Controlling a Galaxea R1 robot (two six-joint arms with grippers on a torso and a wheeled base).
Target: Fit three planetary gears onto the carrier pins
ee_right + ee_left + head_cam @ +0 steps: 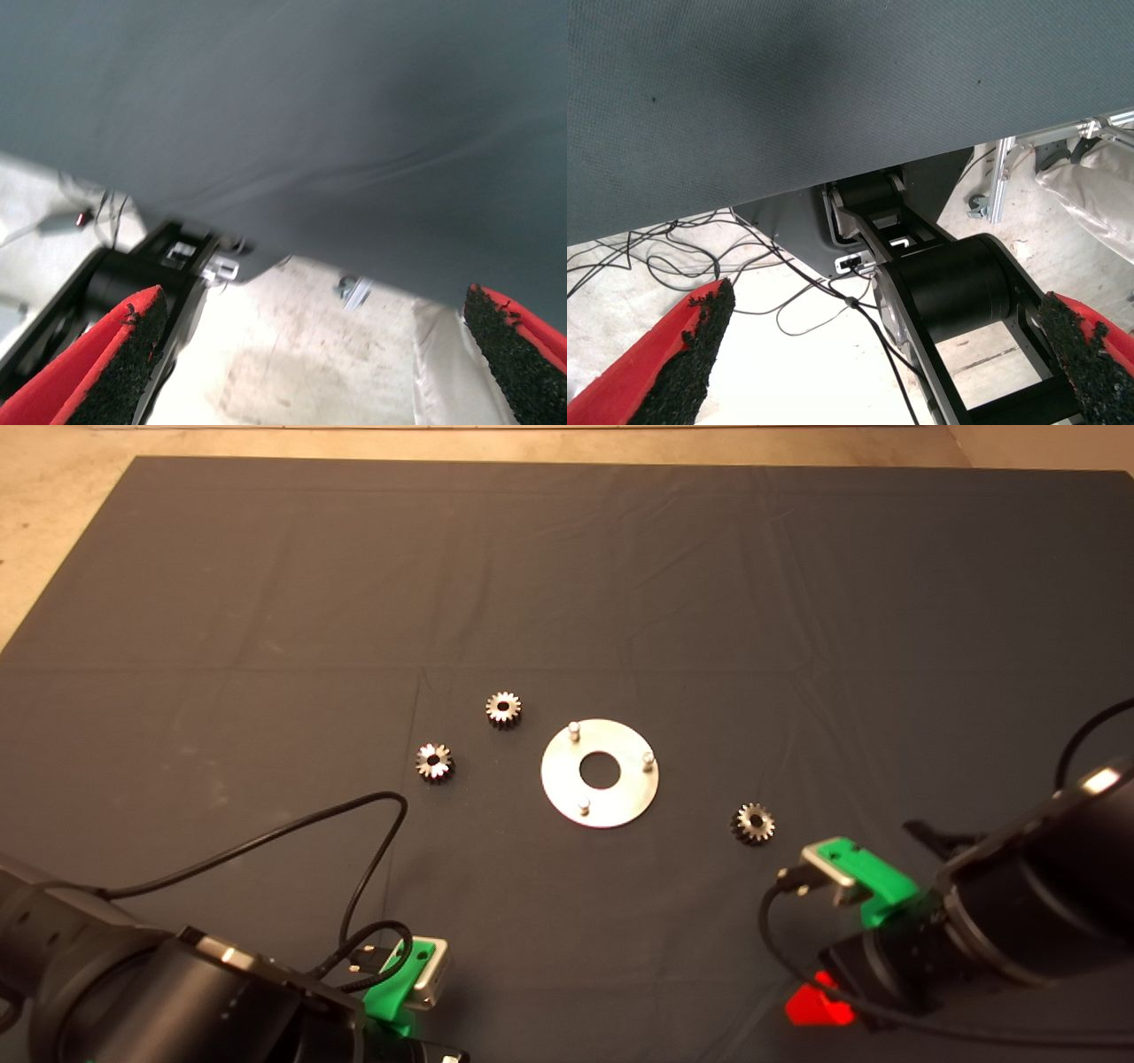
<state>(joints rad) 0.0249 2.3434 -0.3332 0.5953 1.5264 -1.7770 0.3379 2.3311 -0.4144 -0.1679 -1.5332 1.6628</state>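
A flat round silver plate (622, 797) with a large central hole lies at the middle of the dark mat. Its three carrier pins (574, 728) (648, 759) (583, 806) stand bare. Three planetary gears lie flat on the mat: two to the plate's left (503, 708) (434, 762) and one to its lower right (754, 823). My left gripper (886, 363) waits at the lower left edge, open and empty. At the lower right my right gripper (314, 354) is also open and empty. It sits just below the right-hand gear, with a red finger (819, 1003) showing.
A black cable (372, 841) loops over the mat from the left arm, below the left gears. Beige floor (53, 505) borders the mat at the far left. Both wrist views look past the mat's near edge to the floor, loose cables and the robot's black base (948, 283).
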